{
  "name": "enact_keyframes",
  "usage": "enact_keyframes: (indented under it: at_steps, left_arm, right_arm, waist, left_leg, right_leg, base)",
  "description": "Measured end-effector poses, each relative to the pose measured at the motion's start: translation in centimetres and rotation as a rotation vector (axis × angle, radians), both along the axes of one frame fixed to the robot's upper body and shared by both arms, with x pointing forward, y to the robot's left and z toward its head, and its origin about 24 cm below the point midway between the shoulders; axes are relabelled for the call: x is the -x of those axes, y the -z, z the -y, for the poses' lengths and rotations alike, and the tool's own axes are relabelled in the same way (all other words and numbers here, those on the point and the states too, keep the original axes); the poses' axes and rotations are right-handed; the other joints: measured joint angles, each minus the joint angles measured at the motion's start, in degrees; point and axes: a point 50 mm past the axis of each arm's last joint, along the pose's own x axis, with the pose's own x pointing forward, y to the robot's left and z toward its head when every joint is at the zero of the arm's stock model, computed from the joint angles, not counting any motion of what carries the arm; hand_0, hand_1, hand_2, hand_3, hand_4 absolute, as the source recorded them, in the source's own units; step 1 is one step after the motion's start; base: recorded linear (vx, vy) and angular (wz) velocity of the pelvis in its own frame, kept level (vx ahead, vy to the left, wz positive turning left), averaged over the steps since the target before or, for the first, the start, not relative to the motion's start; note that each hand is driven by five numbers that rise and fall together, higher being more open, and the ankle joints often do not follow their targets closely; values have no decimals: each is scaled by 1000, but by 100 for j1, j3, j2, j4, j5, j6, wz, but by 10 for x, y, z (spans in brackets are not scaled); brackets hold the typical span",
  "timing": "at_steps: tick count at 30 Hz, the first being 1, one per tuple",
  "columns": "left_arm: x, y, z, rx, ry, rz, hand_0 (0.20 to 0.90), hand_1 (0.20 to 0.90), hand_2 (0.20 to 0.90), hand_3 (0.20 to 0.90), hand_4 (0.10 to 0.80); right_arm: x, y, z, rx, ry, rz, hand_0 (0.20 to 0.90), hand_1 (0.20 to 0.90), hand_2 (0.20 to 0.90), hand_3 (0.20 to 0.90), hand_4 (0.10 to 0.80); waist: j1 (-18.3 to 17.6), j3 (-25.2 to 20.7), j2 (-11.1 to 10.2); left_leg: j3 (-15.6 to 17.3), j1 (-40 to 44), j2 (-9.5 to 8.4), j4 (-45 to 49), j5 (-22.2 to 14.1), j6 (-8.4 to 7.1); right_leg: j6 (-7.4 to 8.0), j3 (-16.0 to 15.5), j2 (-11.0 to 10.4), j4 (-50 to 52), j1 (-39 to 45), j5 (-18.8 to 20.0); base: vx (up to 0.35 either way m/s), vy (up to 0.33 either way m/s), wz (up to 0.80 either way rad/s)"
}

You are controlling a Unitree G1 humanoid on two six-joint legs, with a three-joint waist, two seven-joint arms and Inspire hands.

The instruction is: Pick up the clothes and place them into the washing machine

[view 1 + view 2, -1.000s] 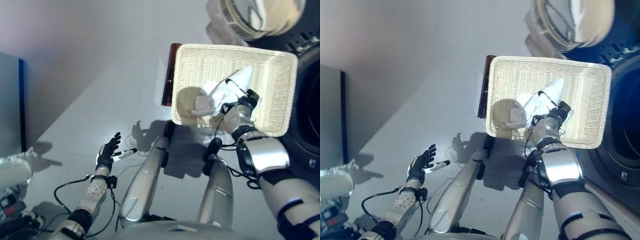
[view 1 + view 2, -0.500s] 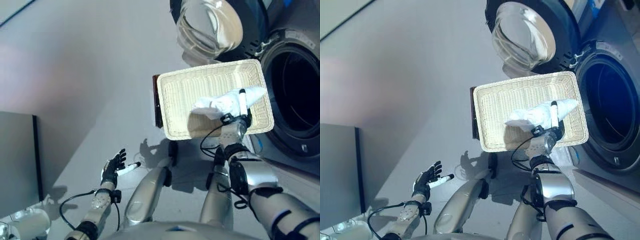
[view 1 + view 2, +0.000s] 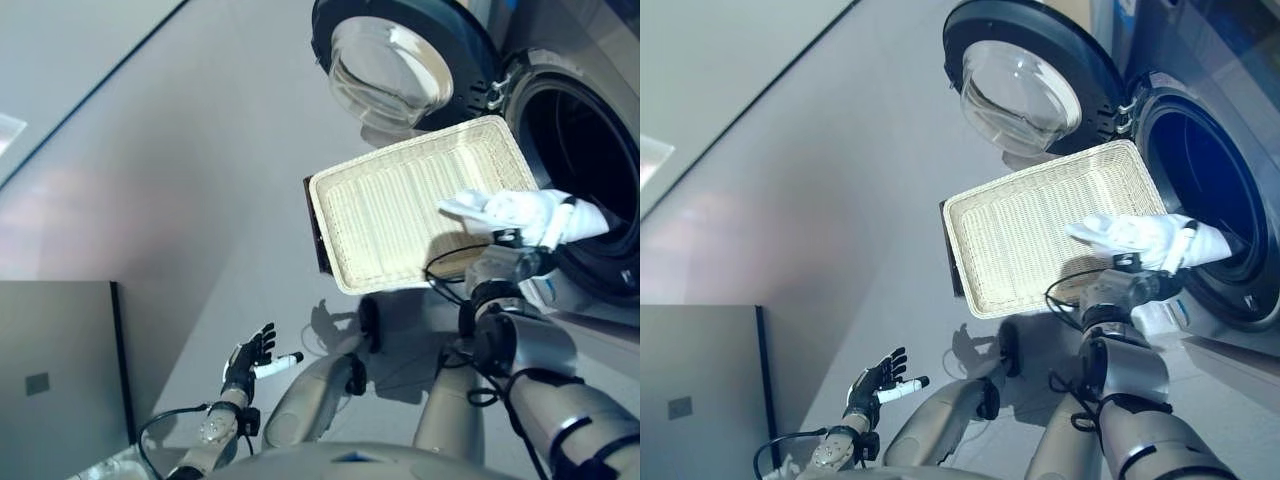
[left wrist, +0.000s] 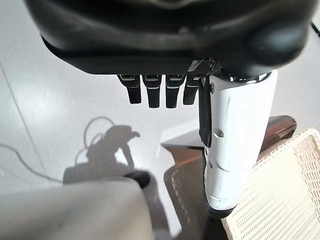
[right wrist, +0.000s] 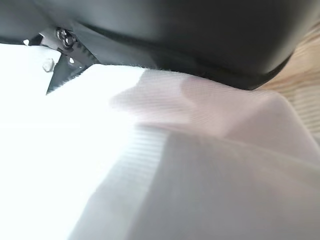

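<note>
A white cloth [image 3: 510,208] hangs bunched above the right edge of the pale wicker basket [image 3: 390,215], just in front of the washing machine's dark round opening [image 3: 585,160]. My right hand [image 3: 518,262] is under the cloth and shut on it, its white thumb cover lying along the fabric. In the right wrist view the cloth [image 5: 200,170] fills nearly everything past the hand. My left hand [image 3: 250,358] hangs low at the left, open and holding nothing; its straight fingers [image 4: 150,92] show over the floor.
The machine's round glass door [image 3: 390,62] stands swung open behind the basket. A dark brown stand [image 3: 317,225] shows at the basket's left edge. A grey cabinet [image 3: 60,370] fills the lower left corner. The basket's corner [image 4: 285,195] shows in the left wrist view.
The camera has tilted up towards the machine. My right hand has carried the cloth from the basket's middle to its right edge, close to the opening. The left hand stays as it was.
</note>
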Motion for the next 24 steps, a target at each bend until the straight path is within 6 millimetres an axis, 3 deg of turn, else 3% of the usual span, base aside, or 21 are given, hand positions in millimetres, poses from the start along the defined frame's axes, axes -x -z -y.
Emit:
enact_keyframes:
  at_steps: [4, 6, 7, 8, 9, 16, 24]
  left_arm:
    - [-1, -1, 1, 4, 6, 5, 900, 900, 900, 900, 800]
    - [2, 0, 3, 7, 16, -1, 900, 900, 900, 900, 800]
    - [1, -1, 4, 14, 17, 5, 900, 900, 900, 900, 800]
    - [-1, -2, 6, 23, 18, 14, 900, 900, 900, 900, 800]
    - [-4, -4, 8, 33, 20, 29, 900, 900, 900, 900, 800]
    - [-6, -5, 9, 41, 23, 35, 900, 900, 900, 900, 800]
    - [-5, -5, 9, 40, 24, 29, 900, 900, 900, 900, 800]
  right_arm:
    - [-9, -61, 24, 53, 67, 89, 200, 200, 200, 200, 300]
    - [-19, -94, 22, 18, 82, 157, 200, 200, 200, 200, 300]
    - [-22, -107, 20, 62, 68, 165, 313, 313, 313, 313, 380]
    - [-23, -121, 21, 136, 57, 164, 711, 711, 711, 711, 665]
    - [-22, -135, 24, 197, 58, 175, 900, 900, 900, 900, 800]
    - [-26, -144, 20, 263, 29, 184, 900, 900, 900, 900, 800]
    - [-32, -135, 13, 288, -41, 174, 900, 900, 900, 900, 800]
  waist:
    - [142, -63, 91]
    - [126, -97, 150]
    - [146, -97, 153]
    - [167, -95, 172]
    - [179, -95, 185]
    - [129, -49, 141]
    - [81, 18, 58]
  left_leg:
    - [94, -27, -34, -34, -3, 8]
    - [89, -85, -69, -69, -2, 10]
    - [91, -117, -89, -80, -1, 12]
    - [98, -134, -94, -110, 16, 31]
    - [94, -165, -88, -108, 31, 52]
    - [95, -200, -78, -125, 44, 78]
    - [98, -149, -76, -127, 44, 77]
  right_leg:
    - [5, 173, 7, 107, -236, 2]
    - [11, 240, -2, 168, -397, 7]
    - [13, 304, 4, 209, -483, 7]
    - [19, 326, 11, 223, -533, 11]
    - [20, 326, 19, 237, -570, 11]
    - [24, 352, 42, 212, -630, 17]
    - [21, 398, 66, 250, -619, 10]
  base:
    - [18, 18, -26]
    - [4, 4, -20]
    - [11, 3, -16]
    - [23, 11, -9]
    - [35, 14, -1]
    - [23, 20, -2]
    - [-3, 7, -2]
